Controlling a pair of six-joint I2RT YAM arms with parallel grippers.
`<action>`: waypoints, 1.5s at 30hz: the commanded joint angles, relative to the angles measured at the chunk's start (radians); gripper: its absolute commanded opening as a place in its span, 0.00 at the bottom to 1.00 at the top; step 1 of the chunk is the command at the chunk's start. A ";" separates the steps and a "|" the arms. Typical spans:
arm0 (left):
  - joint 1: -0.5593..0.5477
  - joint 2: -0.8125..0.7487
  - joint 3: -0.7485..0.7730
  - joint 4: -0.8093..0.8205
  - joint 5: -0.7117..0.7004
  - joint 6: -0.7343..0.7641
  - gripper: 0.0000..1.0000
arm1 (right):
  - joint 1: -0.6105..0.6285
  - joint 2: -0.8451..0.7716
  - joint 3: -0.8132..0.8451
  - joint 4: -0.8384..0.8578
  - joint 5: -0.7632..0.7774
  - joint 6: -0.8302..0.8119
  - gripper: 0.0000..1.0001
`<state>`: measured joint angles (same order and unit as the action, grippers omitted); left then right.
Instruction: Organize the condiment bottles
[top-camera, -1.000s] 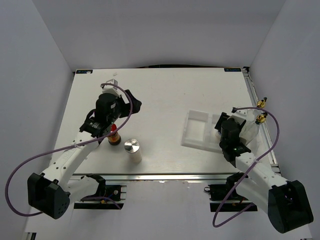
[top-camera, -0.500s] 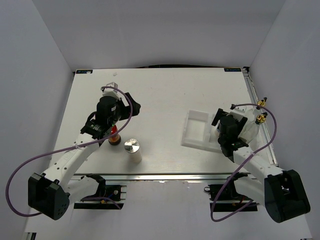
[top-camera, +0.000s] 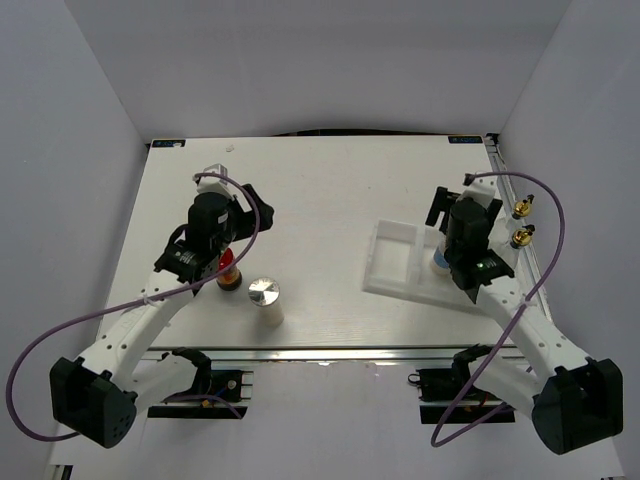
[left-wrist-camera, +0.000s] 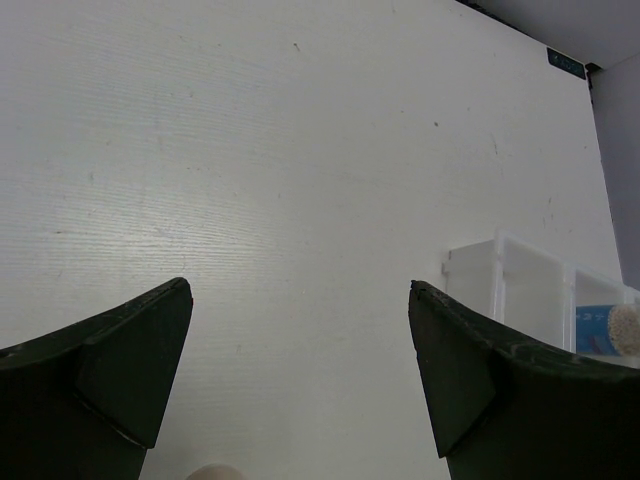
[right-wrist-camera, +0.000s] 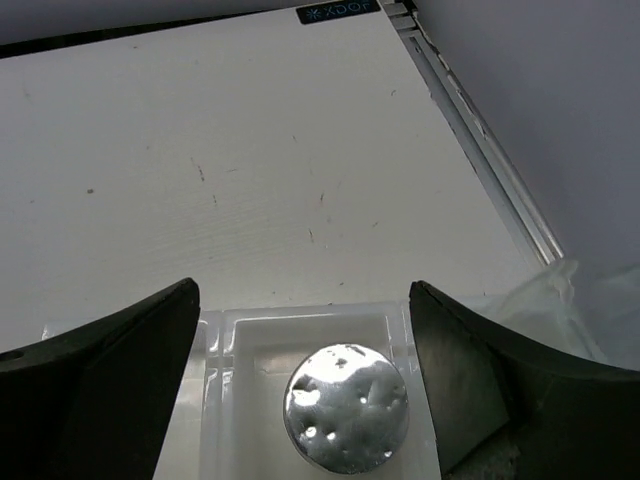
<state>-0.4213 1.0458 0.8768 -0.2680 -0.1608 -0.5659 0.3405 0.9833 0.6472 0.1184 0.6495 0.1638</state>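
The right gripper is hovering with its fingers spread wide directly above the seated shaker. This shaker is standing upright in the middle compartment of the white tray. Nothing is being gripped, and the wide stance is judged to be giving clearance around the silver lid. The left gripper is also holding its fingers apart, with only bare table showing between them. In the top view, its arm is hanging over the red-lidded jar, which is standing left of centre, well apart from the tray. This placement suggests the jar is being lined up as the next pick. The loose shaker is standing just beside that jar, toward the near edge. The far gold-stoppered bottle and the near gold-stoppered bottle are waiting at the right table edge, seemingly outside the tray.
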 joint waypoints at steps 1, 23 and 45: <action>-0.004 -0.047 0.044 -0.051 -0.054 -0.011 0.98 | -0.005 0.038 0.141 -0.113 -0.042 -0.075 0.89; -0.004 -0.156 0.047 -0.505 -0.355 -0.138 0.98 | 0.819 0.523 0.328 -0.046 -0.740 -0.423 0.89; -0.004 -0.188 0.010 -0.476 -0.362 -0.149 0.98 | 0.887 0.583 0.326 0.262 -0.694 -0.232 0.02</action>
<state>-0.4213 0.8806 0.8913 -0.7769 -0.5167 -0.7078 1.2205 1.6974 1.0302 0.2501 -0.1013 -0.1505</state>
